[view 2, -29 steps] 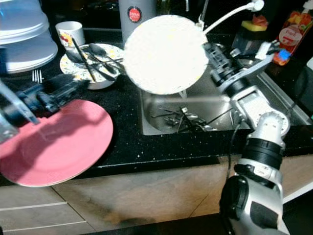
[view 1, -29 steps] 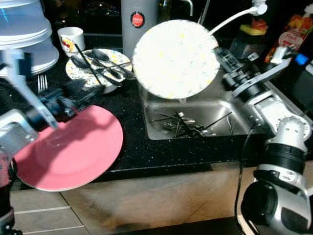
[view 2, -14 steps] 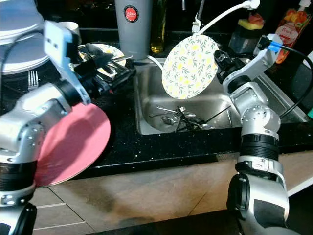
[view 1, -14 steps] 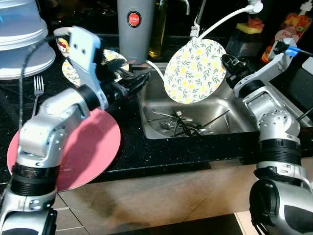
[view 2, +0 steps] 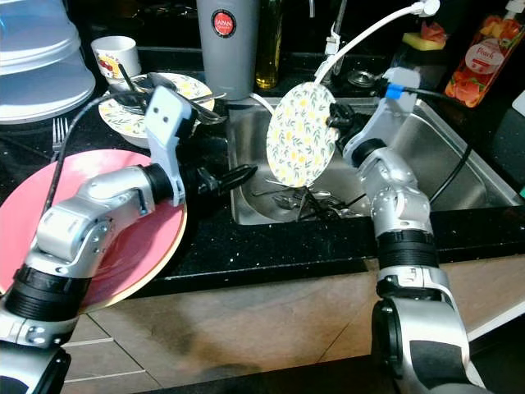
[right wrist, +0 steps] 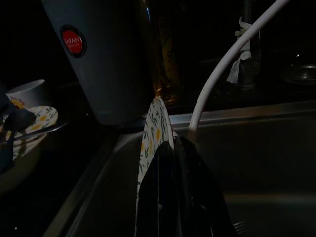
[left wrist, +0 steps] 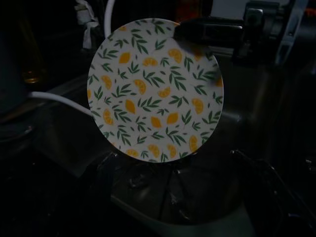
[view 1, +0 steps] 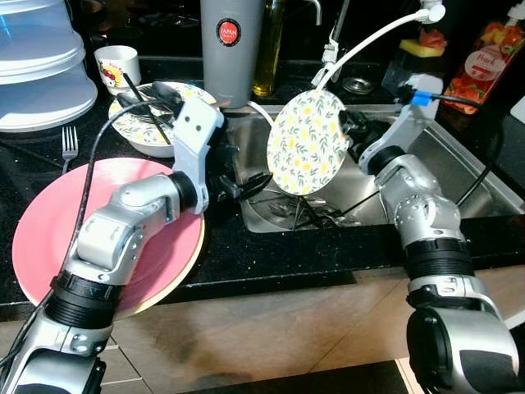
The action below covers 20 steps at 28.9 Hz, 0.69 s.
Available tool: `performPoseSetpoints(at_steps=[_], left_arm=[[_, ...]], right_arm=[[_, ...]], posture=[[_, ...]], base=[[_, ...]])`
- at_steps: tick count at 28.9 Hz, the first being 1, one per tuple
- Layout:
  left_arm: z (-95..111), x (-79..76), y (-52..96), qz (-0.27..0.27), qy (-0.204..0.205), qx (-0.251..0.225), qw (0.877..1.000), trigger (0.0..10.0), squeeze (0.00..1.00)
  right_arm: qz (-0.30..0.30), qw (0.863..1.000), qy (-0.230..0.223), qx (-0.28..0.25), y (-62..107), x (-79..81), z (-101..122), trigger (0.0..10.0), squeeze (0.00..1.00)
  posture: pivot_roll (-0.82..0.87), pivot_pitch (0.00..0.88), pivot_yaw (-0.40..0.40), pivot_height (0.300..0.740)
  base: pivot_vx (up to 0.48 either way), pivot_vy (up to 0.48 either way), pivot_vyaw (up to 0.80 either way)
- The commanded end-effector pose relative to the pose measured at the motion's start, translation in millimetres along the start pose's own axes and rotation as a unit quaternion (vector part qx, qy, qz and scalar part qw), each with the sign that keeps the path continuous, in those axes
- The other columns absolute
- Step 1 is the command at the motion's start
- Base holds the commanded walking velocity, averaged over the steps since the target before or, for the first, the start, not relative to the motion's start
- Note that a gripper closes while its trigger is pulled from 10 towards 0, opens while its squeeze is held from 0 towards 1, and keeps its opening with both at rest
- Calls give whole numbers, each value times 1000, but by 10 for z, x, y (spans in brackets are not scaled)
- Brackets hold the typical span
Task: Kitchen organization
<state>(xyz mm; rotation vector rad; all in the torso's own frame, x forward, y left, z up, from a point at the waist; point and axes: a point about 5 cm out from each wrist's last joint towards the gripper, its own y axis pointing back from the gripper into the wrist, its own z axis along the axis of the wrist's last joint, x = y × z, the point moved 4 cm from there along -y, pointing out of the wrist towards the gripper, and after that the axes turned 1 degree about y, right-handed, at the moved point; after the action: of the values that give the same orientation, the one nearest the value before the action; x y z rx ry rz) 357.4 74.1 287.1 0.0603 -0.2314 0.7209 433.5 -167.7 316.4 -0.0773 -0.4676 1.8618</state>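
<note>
Two grippers meet over the sink [view 1: 426, 172]: the right gripper [view 1: 349, 131] pinches the lemon plate [view 1: 308, 153] upright by its rim, and the left gripper [view 1: 258, 182] has its jaws spread beside it.

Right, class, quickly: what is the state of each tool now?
Left tool: open, holding nothing.
Right tool: shut on the lemon plate.
</note>
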Motion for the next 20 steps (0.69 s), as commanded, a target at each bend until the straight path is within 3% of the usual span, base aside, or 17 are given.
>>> performPoseSetpoints(at_steps=[1,10,17,18,19,20], left_arm=[[-127,-15,-9,-4,-10,25,1000,10000,0],[-257,-53,-14,-33,-11,54,998,10000,0],[-281,-20,-4,-30,-12,59,998,10000,0],[-287,-10,-2,-29,-13,61,998,10000,0],[-293,-2,-1,-28,-16,63,998,10000,0],[-299,5,1,-28,-17,64,997,10000,0]], right_arm=[[4,1000,15,10,13,2,-73,0,0],[18,995,79,63,12,13,-246,0,0],[19,993,89,71,18,6,-278,0,0],[19,993,91,73,18,4,-282,1333,0],[19,992,95,75,17,2,-289,3686,0],[20,992,100,77,18,2,-296,8784,0]], posture=[[5,153,-47,740],[2,156,-48,740],[2,156,-48,740],[2,156,-48,740],[2,156,-48,740],[2,156,-48,740]], base=[[0,0,0],[0,0,0],[0,0,0],[0,0,0],[0,0,0],[0,0,0]])
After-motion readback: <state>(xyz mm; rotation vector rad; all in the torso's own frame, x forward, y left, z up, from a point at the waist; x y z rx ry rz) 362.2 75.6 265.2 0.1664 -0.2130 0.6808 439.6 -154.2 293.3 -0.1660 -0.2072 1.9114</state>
